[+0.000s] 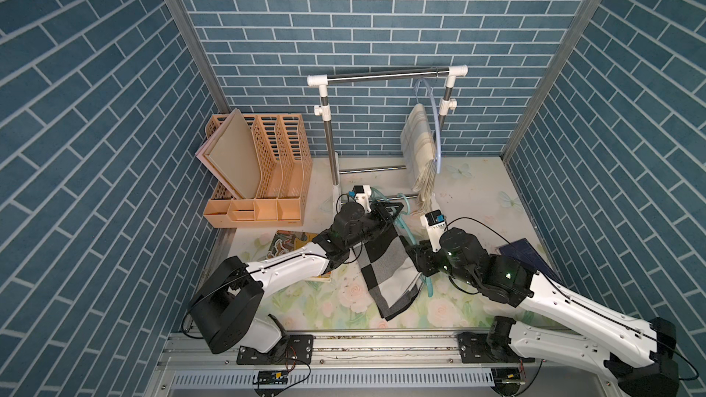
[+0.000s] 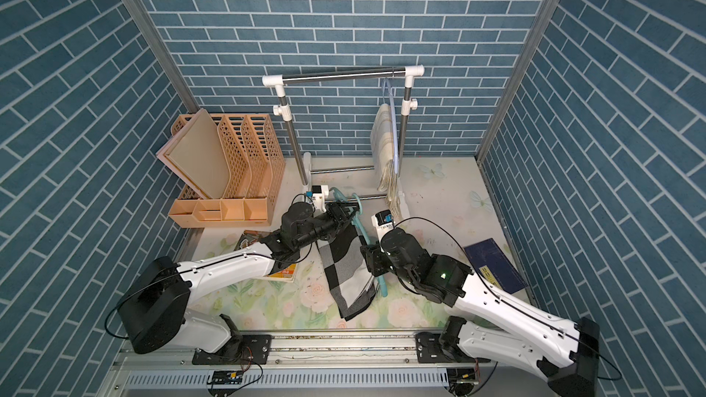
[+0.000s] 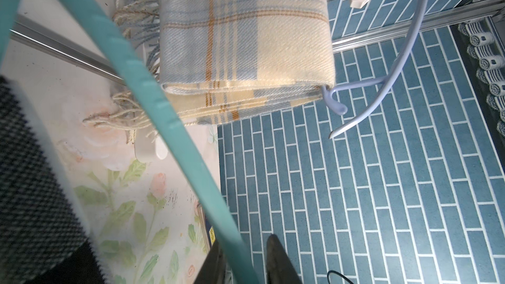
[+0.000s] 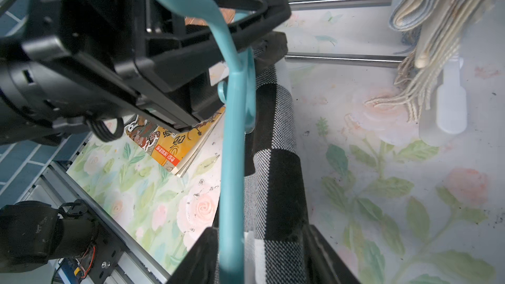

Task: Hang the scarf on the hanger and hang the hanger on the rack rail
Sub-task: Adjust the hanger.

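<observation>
Left fingers (image 4: 177, 47) were clamped on the teal hanger (image 4: 232, 137); right fingers (image 4: 196, 266) stood apart, flanking hanger and checked scarf (image 1: 386, 273); scarf hung along hanger, lower centre in both top views, over the counter (image 1: 458, 311).

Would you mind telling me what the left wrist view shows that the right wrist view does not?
Only the left wrist view shows the pale blue hanger carrying the cream scarf. Only the right wrist view shows the orange book. Both show the left gripper clamped on the teal hanger, the checked scarf and the cream scarf.
</observation>
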